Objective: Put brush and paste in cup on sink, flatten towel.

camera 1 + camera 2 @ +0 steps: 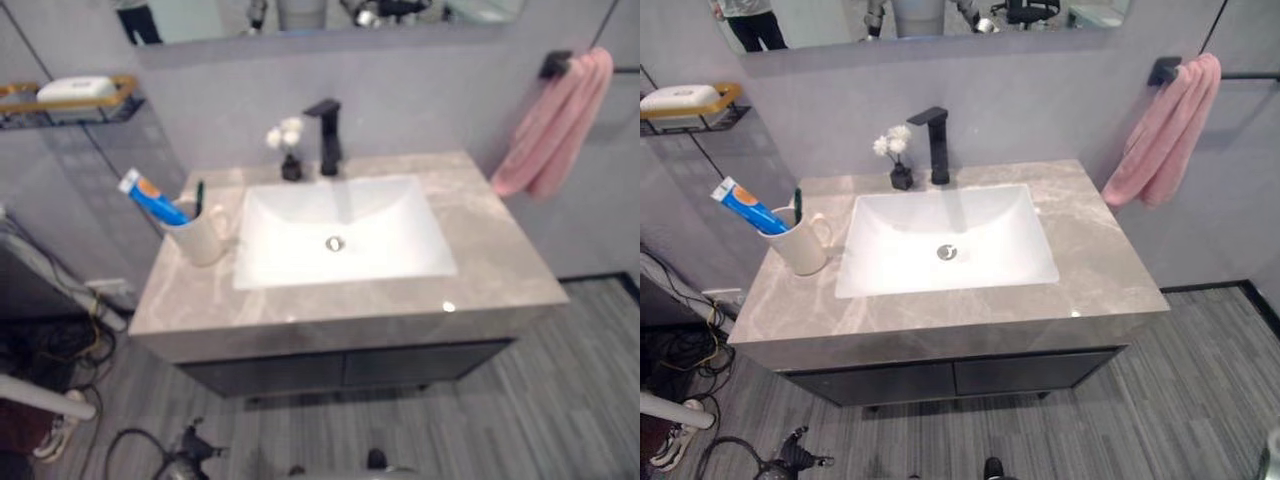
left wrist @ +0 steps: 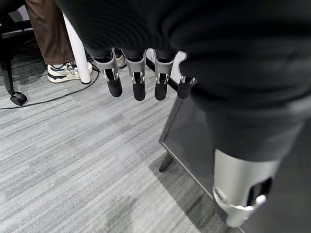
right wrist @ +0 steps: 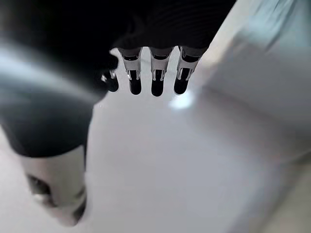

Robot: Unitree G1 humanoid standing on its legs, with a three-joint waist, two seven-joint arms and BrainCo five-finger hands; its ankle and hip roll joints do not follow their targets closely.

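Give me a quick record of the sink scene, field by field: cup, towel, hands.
cup: upright on the countertop, left of the basin
toothpaste: blue tube, in the cup, leaning left
toothbrush: dark handle, standing in the cup
towel: pink, bunched on the wall bar, not flattened
left hand: open, empty, over the floor
right hand: open, empty

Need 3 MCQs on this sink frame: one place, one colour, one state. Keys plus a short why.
1. Where is the cup?
A. on the counter, left of the basin
B. inside the basin
C. on the wall shelf
2. What colour is the towel?
A. white
B. pink
C. blue
3. How does the towel hang?
A. spread flat
B. bunched on the bar
C. fallen to the floor
Key: 1 A, it stands beside the basin with the toothpaste in it; 2 B, pink folds; 3 B, gathered at the bar's end.
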